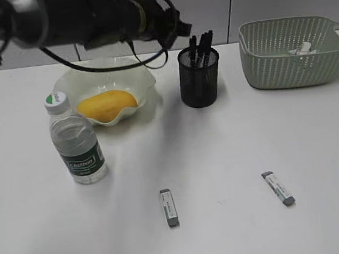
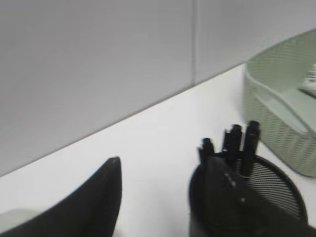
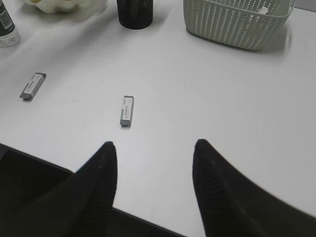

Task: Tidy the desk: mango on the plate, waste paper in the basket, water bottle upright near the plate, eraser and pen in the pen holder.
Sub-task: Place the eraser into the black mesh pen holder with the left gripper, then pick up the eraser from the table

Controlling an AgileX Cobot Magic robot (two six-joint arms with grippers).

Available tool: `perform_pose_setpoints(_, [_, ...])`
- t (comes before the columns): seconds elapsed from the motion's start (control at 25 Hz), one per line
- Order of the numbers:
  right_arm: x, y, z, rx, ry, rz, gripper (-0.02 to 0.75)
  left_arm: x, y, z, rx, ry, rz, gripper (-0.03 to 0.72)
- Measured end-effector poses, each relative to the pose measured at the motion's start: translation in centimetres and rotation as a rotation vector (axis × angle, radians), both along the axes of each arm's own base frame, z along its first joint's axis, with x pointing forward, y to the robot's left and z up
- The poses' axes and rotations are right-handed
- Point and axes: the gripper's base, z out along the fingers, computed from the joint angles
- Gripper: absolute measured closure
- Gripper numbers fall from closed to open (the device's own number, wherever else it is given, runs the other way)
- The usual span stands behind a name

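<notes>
The mango (image 1: 107, 105) lies on the pale green plate (image 1: 66, 83). The water bottle (image 1: 76, 140) stands upright in front of the plate. The black pen holder (image 1: 199, 77) holds pens (image 1: 200, 42). The waste paper (image 1: 301, 49) lies in the basket (image 1: 296, 57). Two grey-and-white erasers (image 1: 169, 207) (image 1: 278, 188) lie on the desk (image 1: 221, 152) near its front. My left gripper (image 1: 177, 29) hovers just left of the pen holder's top; in the left wrist view it (image 2: 164, 160) is open and empty. My right gripper (image 3: 154, 145) is open and empty above the desk's front edge, short of the nearer eraser (image 3: 127, 110).
The right wrist view also shows the other eraser (image 3: 32, 86), the pen holder (image 3: 134, 12), the basket (image 3: 232, 22) and the bottle (image 3: 6, 24). A grey wall runs behind the desk. My left arm reaches over the plate.
</notes>
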Motion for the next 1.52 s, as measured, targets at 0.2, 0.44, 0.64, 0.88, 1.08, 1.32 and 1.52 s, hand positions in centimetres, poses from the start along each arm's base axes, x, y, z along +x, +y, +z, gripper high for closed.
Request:
perform_pose_setpoints(0.2, [0.0,0.0,0.0,0.0,0.0,0.0,0.336,-4.6,1.9,7.6,0.184,-0.023,0.134,0.379])
perform_pose_setpoints(0.44, [0.0,0.0,0.0,-0.003,-0.001,-0.002,0.336,-13.8,8.3,10.9,0.193,0.117,0.142,0.422])
perform_pose_setpoints(0.64, [0.0,0.0,0.0,-0.003,-0.002,-0.002,0.336,-24.1,17.4,11.9,0.154,0.126,0.183,0.344])
perform_pose_setpoints(0.88, [0.0,0.0,0.0,-0.004,-0.002,-0.003,0.336,-34.2,25.9,11.3,0.036,0.063,0.179,0.111])
perform_pose_setpoints(1.08, [0.0,0.0,0.0,-0.003,-0.002,-0.003,0.336,-38.9,29.2,9.6,-0.031,0.079,0.136,0.107])
perform_pose_setpoints(1.32, [0.0,0.0,0.0,-0.004,-0.002,-0.004,0.336,-41.0,29.7,7.7,-0.045,0.142,0.039,0.193])
perform_pose_setpoints(1.52, [0.0,0.0,0.0,-0.004,-0.002,-0.004,0.336,-41.2,29.4,7.6,-0.031,0.14,-0.014,0.248])
